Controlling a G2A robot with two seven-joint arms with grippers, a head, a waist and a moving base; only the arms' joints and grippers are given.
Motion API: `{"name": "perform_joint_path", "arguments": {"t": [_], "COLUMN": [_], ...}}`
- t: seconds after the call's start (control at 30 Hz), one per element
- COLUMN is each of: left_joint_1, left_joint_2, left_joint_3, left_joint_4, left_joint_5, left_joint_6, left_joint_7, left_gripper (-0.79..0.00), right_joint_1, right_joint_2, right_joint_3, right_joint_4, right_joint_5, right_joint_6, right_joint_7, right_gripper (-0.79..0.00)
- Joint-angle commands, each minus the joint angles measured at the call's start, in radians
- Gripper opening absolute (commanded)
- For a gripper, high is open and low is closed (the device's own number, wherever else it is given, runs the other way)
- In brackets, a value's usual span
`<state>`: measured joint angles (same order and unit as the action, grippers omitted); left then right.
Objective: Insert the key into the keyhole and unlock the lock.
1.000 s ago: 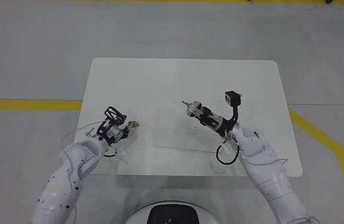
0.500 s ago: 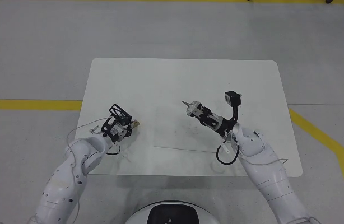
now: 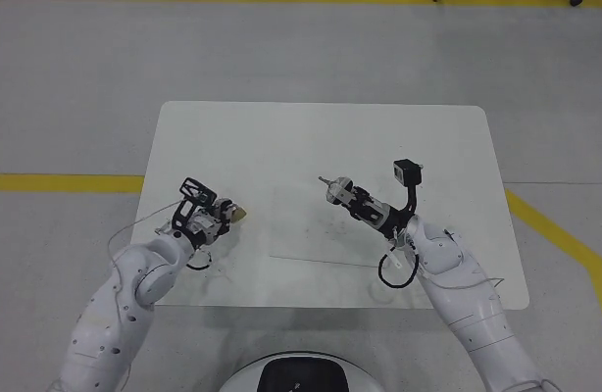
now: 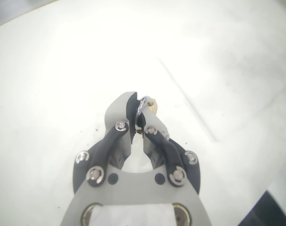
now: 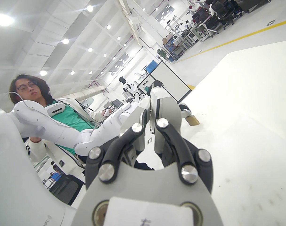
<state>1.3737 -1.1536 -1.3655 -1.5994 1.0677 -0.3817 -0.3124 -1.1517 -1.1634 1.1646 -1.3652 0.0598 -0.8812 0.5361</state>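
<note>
Nearest me, the left gripper (image 4: 140,101) is pinched nearly closed on the lock (image 4: 154,105). It clamps the silver shackle (image 4: 139,112), and the brass body pokes out past the fingertips, over the left front part of the white table (image 3: 379,127). A little farther in, toward the table's middle, the right gripper (image 3: 332,186) has its fingers pressed together on the key (image 3: 323,179), whose thin tip sticks out beyond them. Key and lock are well apart.
</note>
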Motion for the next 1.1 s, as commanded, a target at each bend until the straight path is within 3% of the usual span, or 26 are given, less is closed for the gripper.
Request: {"name": "perform_joint_path", "arguments": {"t": [0.0,0.2,0.47,0.57,0.67,0.9,1.07], "left_joint_1": [0.007,0.035,0.035,0.06,0.074,-0.032,-0.1], "left_joint_2": [-0.003,-0.012,-0.012,-0.006,-0.022,-0.072,-0.109], "left_joint_3": [-0.019,-0.047,-0.047,-0.029,-0.013,0.058,0.147], "left_joint_4": [-0.01,-0.054,-0.054,-0.078,-0.065,0.062,0.122], "left_joint_5": [-0.128,-0.435,-0.435,-0.221,-0.485,-1.321,-1.704], "left_joint_6": [0.014,0.075,0.075,0.098,0.113,0.192,0.23], "left_joint_7": [0.0,-0.015,-0.015,0.009,0.045,-0.05,-0.12], "left_gripper": [-0.785,-0.785,-0.785,-0.785,-0.785,-0.785,-0.785], "right_joint_1": [0.0,0.0,0.0,0.0,0.0,-0.017,-0.002], "right_joint_2": [0.0,0.0,0.0,0.0,0.0,-0.005,-0.01], "right_joint_3": [0.0,0.0,0.0,0.0,0.0,0.003,0.001], "right_joint_4": [0.0,0.0,0.0,0.0,0.0,-0.007,0.028], "right_joint_5": [0.0,0.0,0.0,0.0,0.0,0.045,0.119], "right_joint_6": [0.0,0.0,0.0,0.0,0.0,-0.034,-0.082], "right_joint_7": [0.0,0.0,0.0,0.0,0.0,-0.067,-0.092], "right_gripper": [-0.785,-0.785,-0.785,-0.785,-0.785,-0.785,-0.785]}}
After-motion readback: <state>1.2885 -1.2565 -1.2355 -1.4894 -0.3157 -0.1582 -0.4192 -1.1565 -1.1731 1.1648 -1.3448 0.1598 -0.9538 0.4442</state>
